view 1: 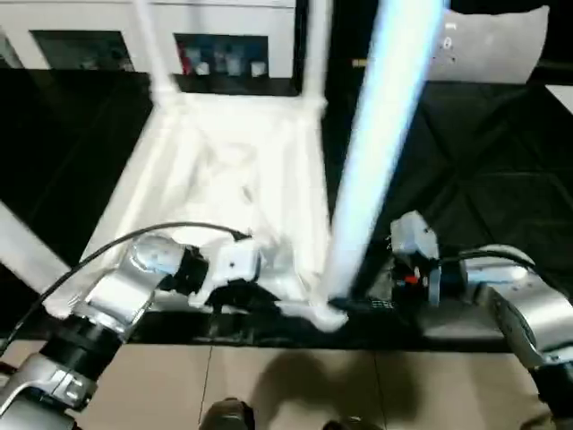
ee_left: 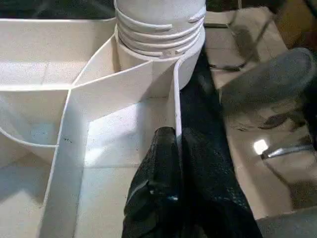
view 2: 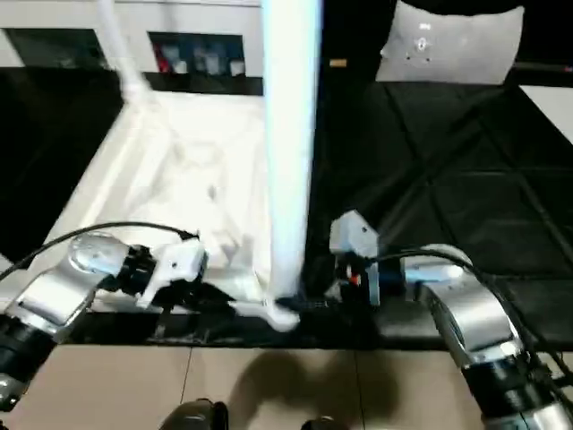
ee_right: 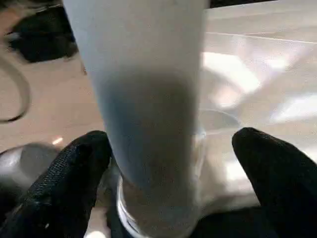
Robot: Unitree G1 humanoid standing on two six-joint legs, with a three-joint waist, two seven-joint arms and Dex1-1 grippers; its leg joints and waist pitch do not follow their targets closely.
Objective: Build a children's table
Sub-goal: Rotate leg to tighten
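Observation:
The children's table lies upside down on the black work table, its white ribbed top point(view 1: 224, 179) facing up. White tube legs stand in the far corners point(view 1: 315, 54). Another leg point(view 1: 376, 134) rises from the near right corner socket, where its threaded end point(ee_left: 158, 25) sits. My left gripper point(ee_left: 174, 136) is shut on the top's thin rim wall point(ee_left: 174, 99) just beside that socket. My right gripper point(ee_right: 173, 144) is open, one black finger point(ee_right: 74, 178) on each side of the leg's point(ee_right: 148, 99) lower end.
A grey chair back stands beyond the back right of the black work table point(view 1: 483, 179). Cabinets stand behind it. The table's front edge is right under my grippers, with beige floor point(view 1: 421, 385) below.

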